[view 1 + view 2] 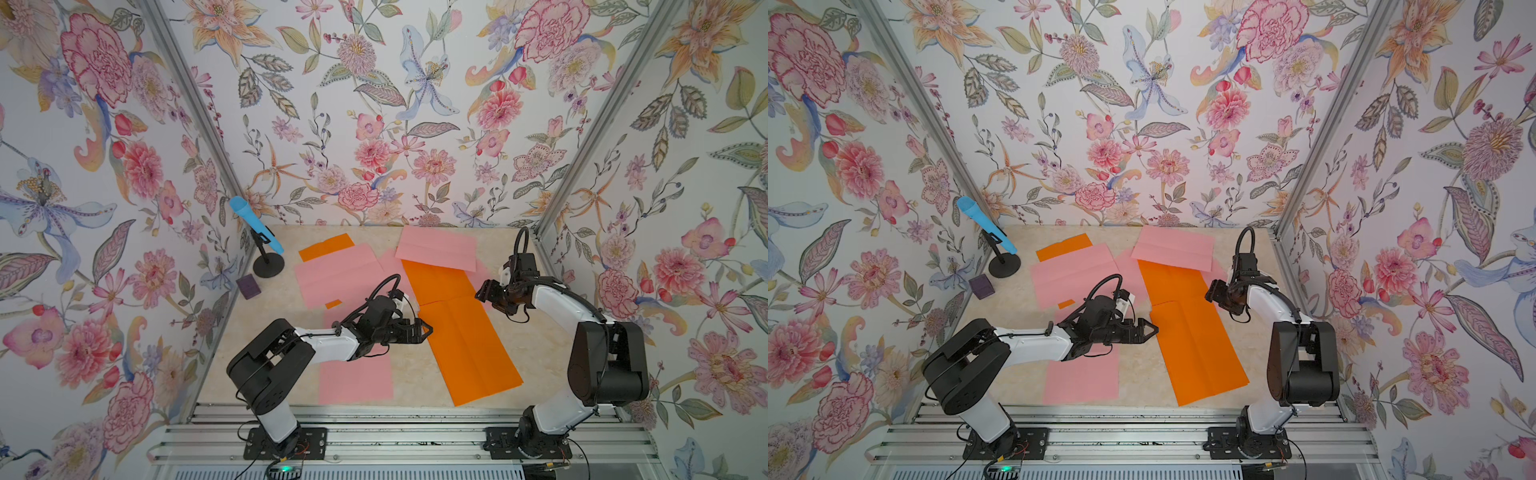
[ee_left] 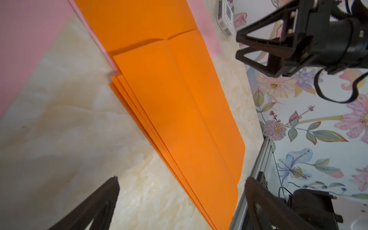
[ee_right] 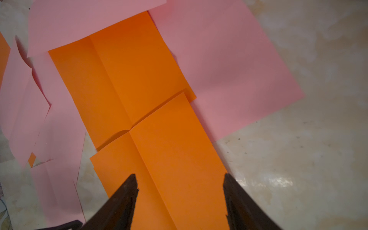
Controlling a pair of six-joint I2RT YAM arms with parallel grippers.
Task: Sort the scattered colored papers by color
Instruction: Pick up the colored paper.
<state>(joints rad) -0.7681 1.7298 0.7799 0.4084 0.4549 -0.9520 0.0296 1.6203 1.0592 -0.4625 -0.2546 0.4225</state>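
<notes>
Marble tabletop (image 1: 415,374): orange stack (image 1: 469,349) lies between open, empty left gripper (image 1: 426,330) and right gripper (image 1: 482,291), seemingly gathered by colour.

A fanned stack of creased orange sheets (image 2: 175,111) runs diagonally across the marbled desk (image 2: 69,139), from top centre to lower right of the frame. A pink sheet (image 2: 25,39) fills the upper left corner. At the bottom edge the left pincer (image 2: 182,179) is spread wide and holds nothing. At upper right the right pincer (image 2: 239,46), jaws parted, hovers near a small white printed box (image 2: 226,19).
</notes>
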